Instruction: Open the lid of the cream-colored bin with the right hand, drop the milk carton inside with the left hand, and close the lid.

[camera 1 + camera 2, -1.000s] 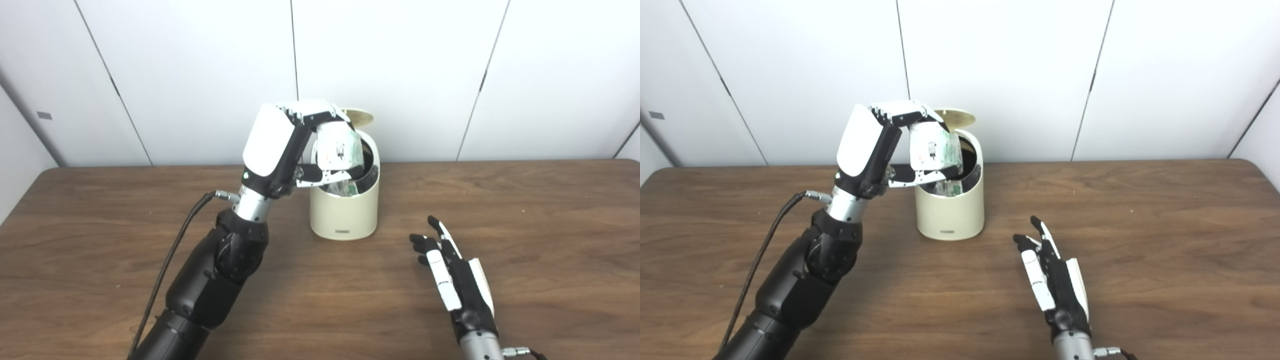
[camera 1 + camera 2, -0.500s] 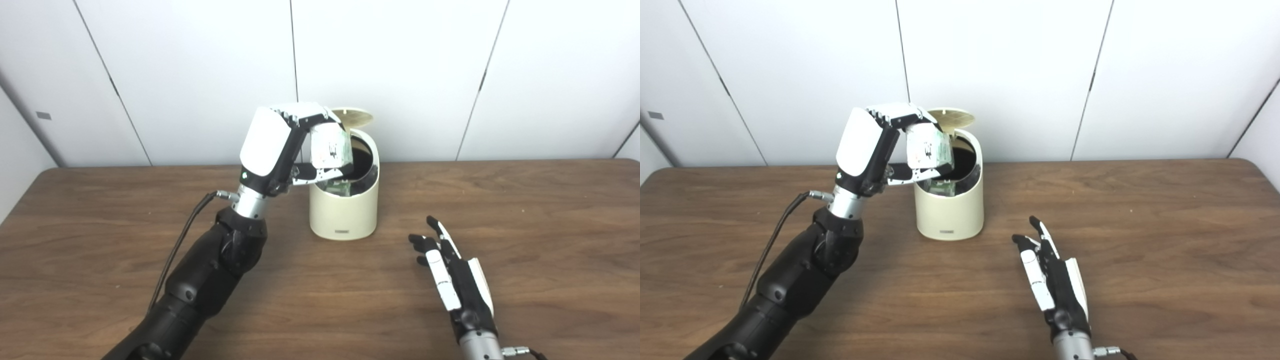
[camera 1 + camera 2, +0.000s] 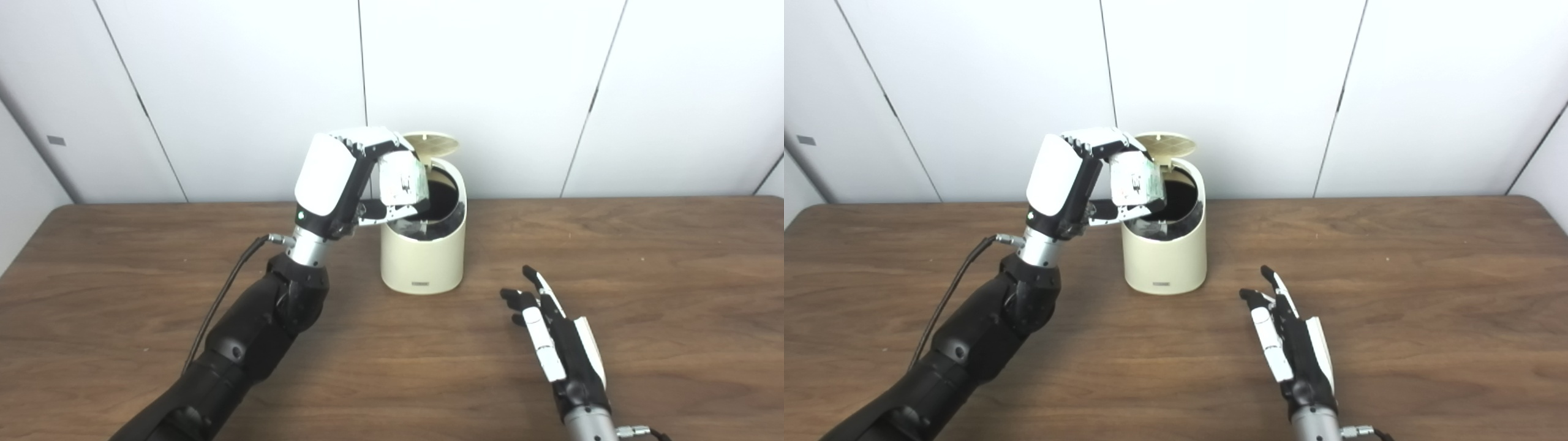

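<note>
1. Cream-colored bin (image 3: pixel 422 260) stands upright on the wooden table (image 3: pixel 643 245), toward the far edge, w/ white wall panels (image 3: pixel 490 92) behind it.
2. Bin's lid (image 3: pixel 432 142) is up, tipped back at the rear rim; its round underside faces forward & the dark inside of the bin is exposed.
3. Left hand (image 3: pixel 352 177) is raised just left of the bin, at rim height, fingers curled over & thumb underneath, clamped on the milk carton (image 3: pixel 401 181).
4. Carton is white w/ dark print & a green edge; it sits in the grip over the bin's left rim, at the mouth, tilted. Whether its lower end touches the rim: can't tell.
5. Something pale & crumpled shows inside the bin just below the carton; too dim to identify.
6. Left forearm, black, runs from the bottom-left corner up to the bin's left side; a dark cable (image 3: pixel 223 294) hangs from the wrist.
7. Right hand (image 3: pixel 1289 343) lies low over the table, right of the bin & nearer the camera, well apart from it. Fingers are straight & slightly spread, pointing toward the wall, palm turned inward. It holds nothing.
8. Table near the right hand is bare wood grain.
</note>
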`<state>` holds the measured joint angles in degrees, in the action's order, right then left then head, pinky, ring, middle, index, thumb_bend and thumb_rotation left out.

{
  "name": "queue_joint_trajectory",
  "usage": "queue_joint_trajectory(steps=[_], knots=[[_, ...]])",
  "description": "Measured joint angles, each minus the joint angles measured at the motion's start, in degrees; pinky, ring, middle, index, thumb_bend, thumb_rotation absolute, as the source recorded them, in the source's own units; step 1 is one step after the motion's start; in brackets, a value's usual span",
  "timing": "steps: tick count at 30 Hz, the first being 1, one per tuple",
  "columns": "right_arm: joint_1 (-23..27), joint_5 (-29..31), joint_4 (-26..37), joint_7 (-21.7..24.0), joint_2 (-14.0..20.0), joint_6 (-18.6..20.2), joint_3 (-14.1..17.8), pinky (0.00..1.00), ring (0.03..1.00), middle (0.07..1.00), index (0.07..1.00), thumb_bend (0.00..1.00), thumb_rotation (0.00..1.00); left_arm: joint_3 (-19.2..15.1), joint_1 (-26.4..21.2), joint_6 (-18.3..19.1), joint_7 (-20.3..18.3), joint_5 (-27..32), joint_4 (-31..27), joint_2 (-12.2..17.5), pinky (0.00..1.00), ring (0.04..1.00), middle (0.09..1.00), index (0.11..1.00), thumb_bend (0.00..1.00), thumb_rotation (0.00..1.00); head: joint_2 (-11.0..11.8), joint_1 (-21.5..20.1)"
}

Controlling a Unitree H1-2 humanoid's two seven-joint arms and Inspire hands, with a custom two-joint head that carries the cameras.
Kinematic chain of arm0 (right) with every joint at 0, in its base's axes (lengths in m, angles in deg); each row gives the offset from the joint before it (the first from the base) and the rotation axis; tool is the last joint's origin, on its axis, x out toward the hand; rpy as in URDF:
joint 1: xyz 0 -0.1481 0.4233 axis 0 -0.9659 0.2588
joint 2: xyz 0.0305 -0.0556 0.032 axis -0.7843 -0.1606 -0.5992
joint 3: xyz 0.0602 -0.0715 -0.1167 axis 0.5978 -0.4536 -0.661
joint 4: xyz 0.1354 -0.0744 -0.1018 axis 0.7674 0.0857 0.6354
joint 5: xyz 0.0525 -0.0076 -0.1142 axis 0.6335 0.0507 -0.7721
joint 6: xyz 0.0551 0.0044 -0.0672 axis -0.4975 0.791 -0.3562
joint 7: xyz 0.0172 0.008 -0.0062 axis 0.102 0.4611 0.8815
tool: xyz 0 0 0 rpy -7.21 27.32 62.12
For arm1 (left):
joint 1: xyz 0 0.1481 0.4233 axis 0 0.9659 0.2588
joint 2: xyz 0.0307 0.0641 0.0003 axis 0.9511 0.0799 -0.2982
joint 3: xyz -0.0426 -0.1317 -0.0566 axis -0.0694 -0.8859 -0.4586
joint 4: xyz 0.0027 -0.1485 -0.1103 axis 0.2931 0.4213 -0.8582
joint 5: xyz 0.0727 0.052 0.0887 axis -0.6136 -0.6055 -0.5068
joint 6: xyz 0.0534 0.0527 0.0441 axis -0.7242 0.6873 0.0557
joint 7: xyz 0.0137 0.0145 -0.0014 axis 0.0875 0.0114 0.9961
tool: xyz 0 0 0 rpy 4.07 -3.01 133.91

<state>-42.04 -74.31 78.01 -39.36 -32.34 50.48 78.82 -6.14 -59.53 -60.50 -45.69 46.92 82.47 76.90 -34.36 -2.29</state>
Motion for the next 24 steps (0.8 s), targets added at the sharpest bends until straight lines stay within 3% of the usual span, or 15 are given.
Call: queue_joint_trajectory(steps=[7, 14, 16, 20, 21, 22, 24], knots=[[-0.03, -0.11, 0.09, 0.00, 0.00, 0.08, -0.01, 0.90, 0.832, 0.779, 0.950, 0.44, 1.00, 0.46, 0.04, 0.00, -2.51, 1.38, -0.17, 0.37, 0.37, 0.459, 0.504, 0.453, 0.48, 0.00, -0.09, 0.00], [-0.02, -0.56, 0.11, -0.01, 0.09, 0.07, -0.02, 0.80, 0.802, 0.772, 0.951, 0.43, 1.00, -0.01, 0.35, 0.00, -7.27, 3.25, -1.87, 0.33, 0.41, 0.455, 0.505, 0.471, 0.48, 0.00, -0.09, 0.00], [-0.02, -0.55, 0.11, -0.01, 0.06, 0.07, 0.03, 0.83, 0.813, 0.766, 0.949, 0.44, 1.00, -0.63, 0.43, 0.00, -8.94, 3.77, -2.25, 0.26, 0.43, 0.455, 0.515, 0.476, 0.49, 0.00, 0.00, -0.44], [-0.01, -0.54, 0.11, -0.02, -0.14, 0.07, 0.21, 0.82, 0.814, 0.760, 0.942, 0.43, 1.00, -3.21, 0.54, 0.16, -15.26, 4.58, -3.25, 0.15, 0.51, 0.534, 0.560, 0.487, 0.52, 0.05, -0.09, -0.53], [0.00, -0.54, 0.11, -0.02, -0.14, 0.07, 0.21, 0.81, 0.810, 0.759, 0.940, 0.44, 1.00, -3.54, 0.57, 0.20, -16.53, 4.58, -3.82, 0.16, 0.52, 0.554, 0.572, 0.523, 0.81, 0.05, -0.09, -0.53], [0.00, -0.54, 0.11, -0.02, -0.16, 0.07, 0.25, 0.80, 0.809, 0.758, 0.938, 0.44, 1.00, -4.01, 0.64, 0.22, -18.11, 4.55, -4.41, 0.15, 0.53, 0.561, 0.577, 0.536, 0.90, 0.05, -0.09, -0.53], [0.02, -0.53, 0.11, -0.02, -0.19, 0.08, 0.31, 0.81, 0.807, 0.756, 0.934, 0.45, 1.00, -4.59, 0.72, 0.20, -19.82, 4.51, -4.62, 0.15, 0.54, 0.572, 0.584, 0.550, 0.98, 0.05, -0.18, -0.53]])
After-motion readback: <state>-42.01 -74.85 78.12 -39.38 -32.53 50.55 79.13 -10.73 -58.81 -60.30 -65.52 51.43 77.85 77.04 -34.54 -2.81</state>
